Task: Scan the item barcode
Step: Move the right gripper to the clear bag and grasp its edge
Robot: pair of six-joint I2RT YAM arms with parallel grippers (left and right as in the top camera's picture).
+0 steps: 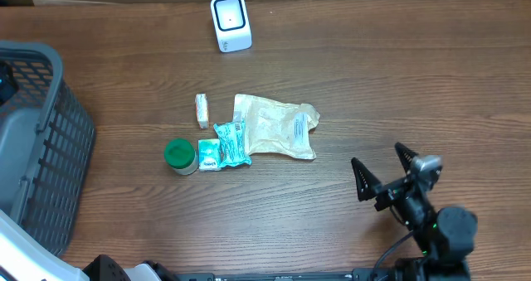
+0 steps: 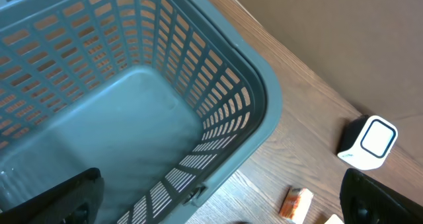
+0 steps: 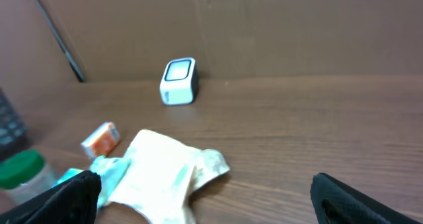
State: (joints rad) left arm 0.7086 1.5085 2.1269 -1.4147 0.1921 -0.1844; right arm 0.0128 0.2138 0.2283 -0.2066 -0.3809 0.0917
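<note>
Right now the right gripper [image 1: 383, 171] is hovering over the table's [image 1: 373, 82] near right side, fingers spread wide and empty, well apart from the cream pouch [image 1: 278, 125] lying mid-table. The left gripper [image 2: 218, 207], likewise spread, is hanging above the grey basket [image 2: 264, 98], white scanner [image 1: 230, 21] beyond.

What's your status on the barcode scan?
Left jaws open, aimed into basket; right jaws open; both empty. Pouch, teal packets, green-lidded jar, small box lying mid-table, none gripped. Nothing between them and scanner.
</note>
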